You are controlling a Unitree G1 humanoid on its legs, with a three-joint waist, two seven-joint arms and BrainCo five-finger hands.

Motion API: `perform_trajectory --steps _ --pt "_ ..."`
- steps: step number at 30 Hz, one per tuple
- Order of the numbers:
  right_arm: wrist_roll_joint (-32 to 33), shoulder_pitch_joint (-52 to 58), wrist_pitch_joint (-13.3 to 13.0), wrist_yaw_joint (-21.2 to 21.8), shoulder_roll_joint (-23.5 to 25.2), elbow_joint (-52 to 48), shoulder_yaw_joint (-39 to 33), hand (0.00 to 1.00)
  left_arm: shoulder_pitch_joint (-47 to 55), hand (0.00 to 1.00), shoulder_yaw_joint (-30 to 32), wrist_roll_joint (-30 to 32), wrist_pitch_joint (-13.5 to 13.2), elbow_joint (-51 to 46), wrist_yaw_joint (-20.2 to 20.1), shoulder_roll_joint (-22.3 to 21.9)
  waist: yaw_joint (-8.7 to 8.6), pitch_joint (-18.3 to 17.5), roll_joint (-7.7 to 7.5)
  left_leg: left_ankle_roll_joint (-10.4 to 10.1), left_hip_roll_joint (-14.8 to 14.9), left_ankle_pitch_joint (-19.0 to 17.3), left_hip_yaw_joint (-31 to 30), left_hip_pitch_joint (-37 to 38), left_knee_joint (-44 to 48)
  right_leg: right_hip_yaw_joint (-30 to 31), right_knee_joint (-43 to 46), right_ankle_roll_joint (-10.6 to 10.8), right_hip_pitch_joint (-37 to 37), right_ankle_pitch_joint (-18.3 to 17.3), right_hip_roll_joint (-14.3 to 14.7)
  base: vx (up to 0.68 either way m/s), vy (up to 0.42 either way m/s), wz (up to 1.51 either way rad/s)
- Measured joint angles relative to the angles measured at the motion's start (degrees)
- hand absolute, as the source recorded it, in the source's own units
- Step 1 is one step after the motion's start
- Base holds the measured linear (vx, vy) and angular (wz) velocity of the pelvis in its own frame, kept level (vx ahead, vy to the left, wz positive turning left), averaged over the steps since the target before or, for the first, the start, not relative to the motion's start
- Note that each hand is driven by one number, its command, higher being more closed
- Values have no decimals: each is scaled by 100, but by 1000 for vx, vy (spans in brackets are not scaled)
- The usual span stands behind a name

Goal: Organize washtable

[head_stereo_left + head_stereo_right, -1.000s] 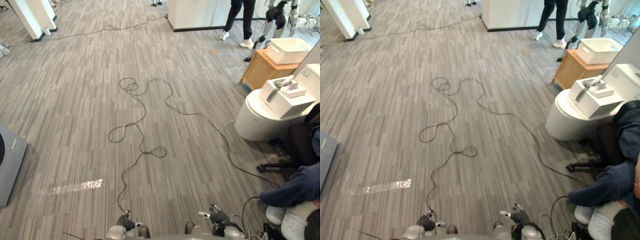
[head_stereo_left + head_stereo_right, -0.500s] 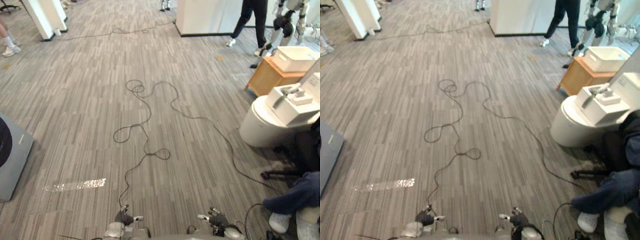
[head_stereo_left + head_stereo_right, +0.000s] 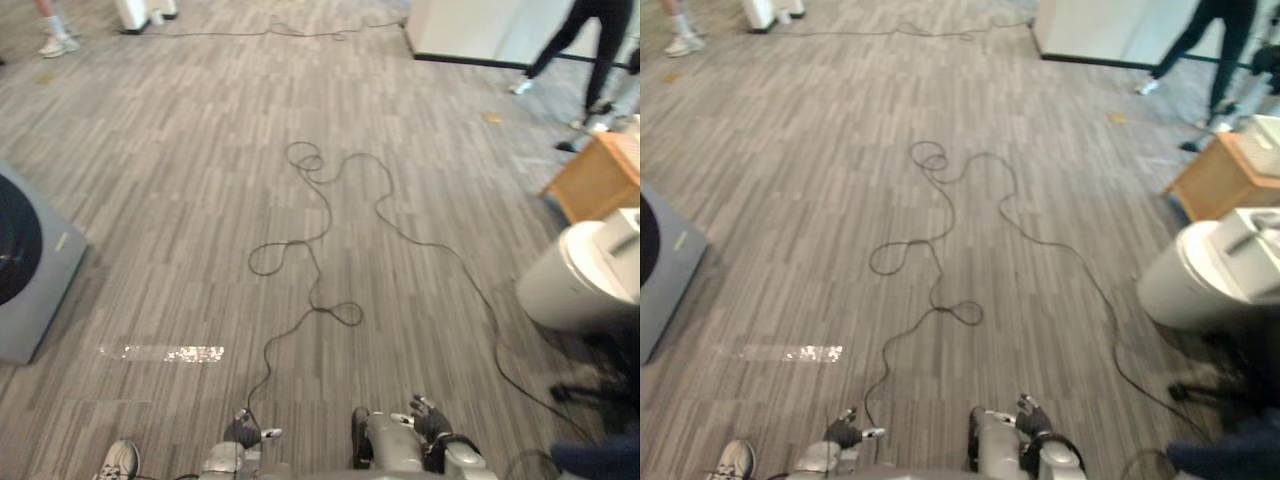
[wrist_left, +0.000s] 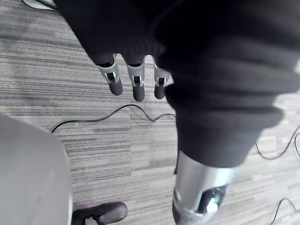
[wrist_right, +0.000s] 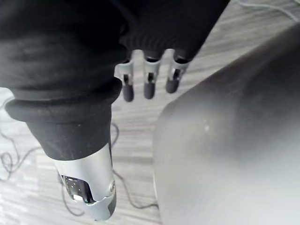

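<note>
Fingers (image 4: 136, 89) of left hand (image 3: 243, 432) and right hand (image 3: 431, 426): straight, loosely spread, nothing held. White box (image 3: 1258, 238) atop white rounded table (image 3: 575, 285), well apart from both hands: judged light and rigid, to be taken by its sides.

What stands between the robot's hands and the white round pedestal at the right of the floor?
Nothing solid. The left hand and right hand hang open and empty over the carpet; the white round pedestal stands ahead to the right. Only a thin black cable lies across the carpet between them.
</note>
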Motion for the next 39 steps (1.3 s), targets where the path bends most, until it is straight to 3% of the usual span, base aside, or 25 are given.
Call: perform_trajectory --steps 1,2,3,4,5,6,9,10,12,13,15,16,18,21,22,23,25,28,30,32,33,35,36,37,39 --pt "-27 3 10 -3 -56 -128 5 0 -49 0 171 30 26 -145 -25 -212 -65 114 48 -347 21 437 76 -334 998 -114 579 -208 1 -15 -169 482 -11 41" --pt "-8 17 -1 7 -87 -265 7 0 -56 0 263 30 27 -219 -18 -258 -72 202 97 -406 40 653 227 -451 1555 -175 931 -162 -137 -158 -88 461 -185 18" --pt "-42 87 -11 -5 -84 -494 102 0 59 0 403 35 25 -297 -4 -335 8 176 308 -407 485 1067 463 -816 2912 -301 -272 -161 242 16 231 151 -234 -34" --pt "-53 122 12 -50 -188 -653 238 0 91 0 483 41 22 -373 3 -383 47 244 502 -265 958 955 671 -1103 3966 -371 -283 -479 547 7 415 257 -224 -46" --pt "-52 127 10 -72 -188 -653 249 0 108 0 495 43 24 -446 -1 -417 77 236 527 -173 1098 898 756 -1226 4232 -303 -340 -567 715 -88 459 358 -55 -47" --pt "-48 136 25 -125 -109 -621 248 0 80 0 483 47 12 -515 1 -461 157 282 422 -162 1217 889 913 -1466 4420 -163 -526 -571 1071 -243 461 407 22 -31" --pt "-40 174 40 -127 14 -625 374 0 19 0 484 38 -47 -703 1 -318 268 354 149 -146 1173 877 1105 -2200 3827 24 -1119 -484 1805 -402 248 443 48 -20" --pt "-40 176 43 -125 15 -618 375 0 2 0 483 34 -49 -705 1 -306 269 359 141 -172 1125 860 1145 -2329 3534 29 -1231 -468 1957 -410 200 427 141 -8" --pt "-40 68 36 -134 -4 -374 369 0 0 0 400 -19 -60 -663 5 -247 289 372 111 -342 714 941 1137 -2525 1577 85 -1650 -358 2416 -473 -37 524 271 -18" --pt "-44 52 29 -131 -102 -156 386 0 30 0 287 -34 -63 -643 8 -274 336 307 294 -600 551 1440 1062 -2459 -78 209 -2018 -256 2697 -535 4 521 330 -45" --pt "-48 49 38 -132 -114 -34 402 0 26 0 292 -129 -99 -578 6 -285 444 269 276 -122 473 2048 1044 -2419 -37 396 -2074 -53 2859 -677 -39 430 291 -44" --pt "-89 57 41 -104 -25 12 424 0 -8 0 304 -114 -108 -504 7 -262 390 138 94 189 234 1749 1052 -2439 77 487 -1912 -84 2846 -720 -263 436 270 -7" --pt "-127 101 41 -105 -1 53 407 0 -17 0 298 -124 -97 -414 -7 -118 295 52 -113 407 -2 1450 1100 -2335 205 778 -708 -45 2360 -698 -481 605 344 23" --pt "-171 139 28 -89 21 45 404 0 -94 0 166 -119 -48 -226 -1 14 244 94 -307 559 -299 858 1124 -1507 166 1253 2130 1230 1501 147 -601 561 273 10" --pt "-176 133 22 -68 8 28 411 0 -96 0 85 -114 -25 -189 -2 41 250 113 -278 583 -312 746 1123 -1296 155 1232 2623 1118 1318 84 -603 499 195 -12" --pt "-207 129 4 -37 -43 -21 458 0 -87 0 -25 -114 -13 -102 -2 43 246 141 -229 600 -314 622 1114 -790 -22 1002 3212 727 1014 -190 -565 486 168 -10" --pt "-229 21 -34 7 -126 -77 636 0 -100 0 -178 -80 -7 -24 -1 45 108 195 -81 609 -247 615 1052 67 -696 344 2738 243 359 -694 -445 529 135 3" --pt "-208 -39 -57 23 -122 -178 628 0 -142 0 -183 -79 -7 9 -2 9 53 207 -65 609 -132 608 970 453 -1138 56 1151 235 -360 -641 -188 468 23 19" --pt "-205 -105 -87 29 -85 -225 630 0 -125 0 -324 -78 -10 21 -5 12 -195 206 -113 391 -115 481 690 760 -1420 131 -1257 320 -437 428 -115 605 -80 73" --pt "-208 -161 -71 28 -135 -192 628 0 -96 0 -300 -76 -14 23 -6 -89 -172 197 -34 -25 47 230 492 1023 -1295 239 -858 253 -480 1148 19 509 -114 44" --pt "-226 -190 -58 14 -130 -192 628 0 -77 0 -278 -74 -15 24 -5 -106 -161 192 -6 -34 97 225 404 998 -1015 219 -533 82 -537 1034 21 583 -167 31" --pt "-239 -180 -18 19 -147 -295 585 0 -105 0 21 -60 -10 -8 -6 -269 -164 255 162 -142 327 284 328 423 795 91 -260 -130 -268 696 113 559 -197 20" --pt "-276 -161 6 16 -216 -359 604 0 -87 0 226 -60 -7 -58 -5 -357 -138 271 328 -476 618 622 359 -32 2033 77 -328 -230 2 558 248 558 -147 -24" --pt "-281 -103 52 1 -293 -412 638 0 -8 0 381 -59 -6 -156 1 -440 -24 303 457 -549 1003 1310 388 -526 3351 121 -479 -405 423 380 495 458 -71 -44" --pt "-277 -58 79 -9 -306 -408 634 0 91 0 382 -57 -7 -274 -1 -419 30 321 553 -464 1313 1246 495 -978 4367 209 -694 -633 976 196 686 619 -40 -48"
